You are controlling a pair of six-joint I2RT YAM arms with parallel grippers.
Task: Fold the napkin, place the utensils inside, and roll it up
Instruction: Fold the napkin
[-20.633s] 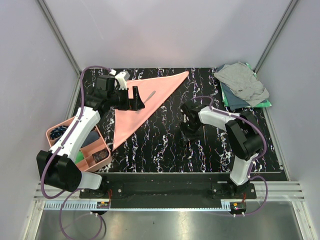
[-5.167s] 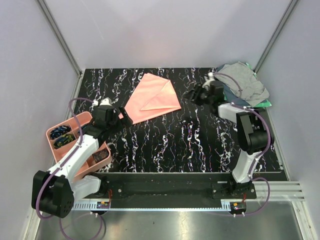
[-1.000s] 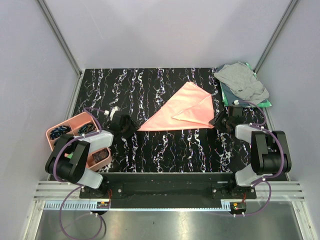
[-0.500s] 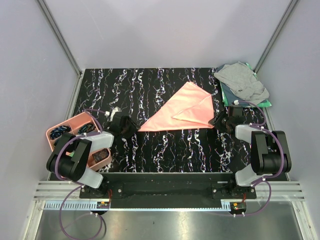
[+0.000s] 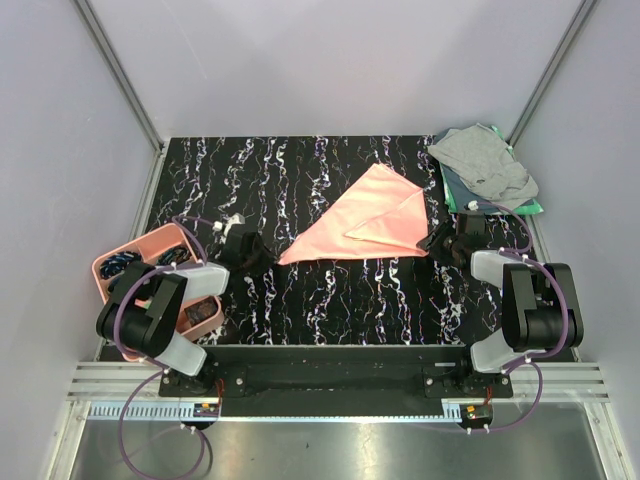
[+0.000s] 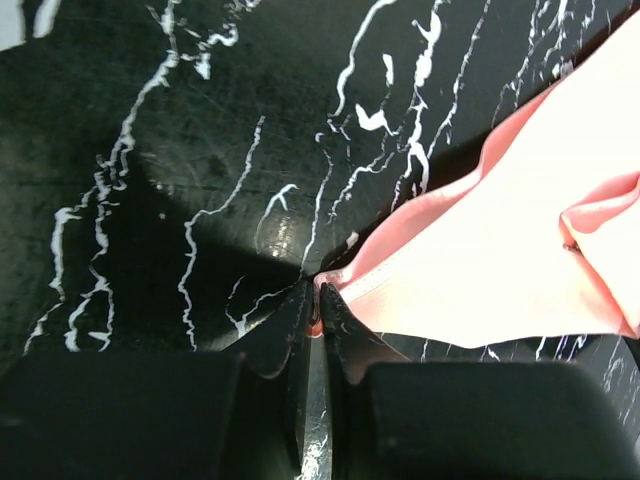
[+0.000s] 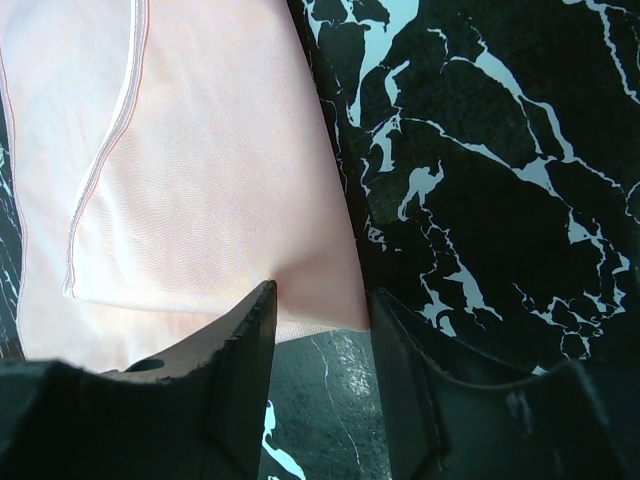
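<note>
Judging from how things lie, the folding looks done or nearly so, and the work stands at the start of the roll or of one more fold: the napkin [image 5: 365, 218] lies flat on the black marbled table [image 5: 330, 290], right of centre, as a long pink triangle with a smaller flap doubled over its right part. The left gripper [image 6: 318, 300] has its fingers together on the very tip of the cloth's left point, a sliver of pink showing between them, so I take it as pinching the napkin. The right gripper [image 7: 322, 300] sits at the lower right corner with its jaws apart, the corner lying flat between them and pressed from neither side. The next move, as I judge it, calls for the right fingers to close on that corner so both ends are held, then for the two arms to carry the edge evenly without tugging the flap out of line; a pinch on so little cloth at the left could slip. The utensils show in no view, and whether they lie under the flap I cannot tell, since no bulge is plain. The pink tray [image 5: 140, 245] at the left edge holds small dark things too small to name, partly behind the left arm. A grey cloth [image 5: 485, 160] on a green cloth [image 5: 530, 208] sits in the far right corner, apart from the napkin
</note>
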